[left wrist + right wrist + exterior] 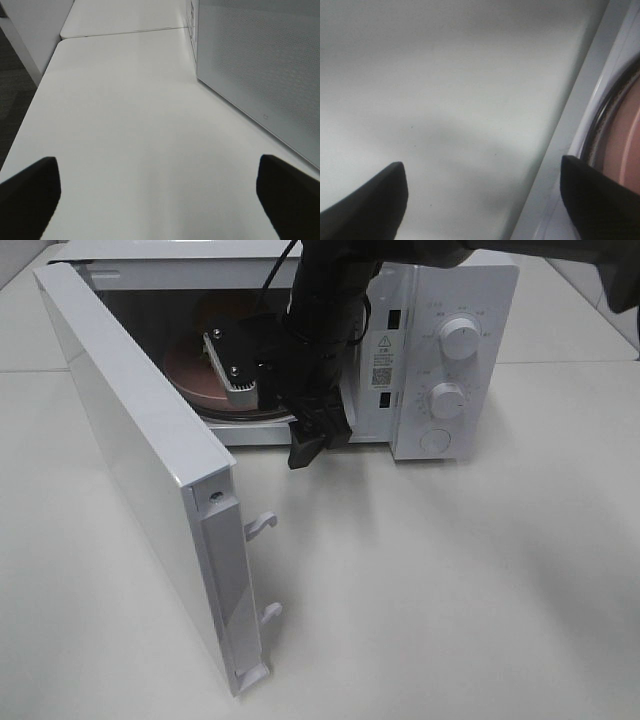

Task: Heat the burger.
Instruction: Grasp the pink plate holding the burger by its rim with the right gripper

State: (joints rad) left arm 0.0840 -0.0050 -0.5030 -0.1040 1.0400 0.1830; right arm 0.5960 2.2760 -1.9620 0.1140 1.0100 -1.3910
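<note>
While the white table filled most of every view, the white microwave stood toward its far side with its door swung wide open to the left. The black right arm came down in front of the open cavity, a silver-grey wrist camera on its side. Inside, on the turntable, lay a round pink plate. The right gripper hung just outside the cavity's front sill, over bare table, its two black fingers spread far apart with nothing between them; the plate's pink edge showed beside one fingertip. The left gripper was likewise spread wide and empty, low over the table beside a pale, finely dotted panel of the microwave, which bore a tiny mark too small to read. The control panel carried an upper knob and a lower knob, both ringed with faint printed scales that could not be read, and a round button beneath them. A sticker on the front frame showed a warning triangle and a code square; its text was too small to read. Two white latch hooks stuck out from the door's free edge. The burger could not be made out in any view; the arm and camera hid part of the plate
</note>
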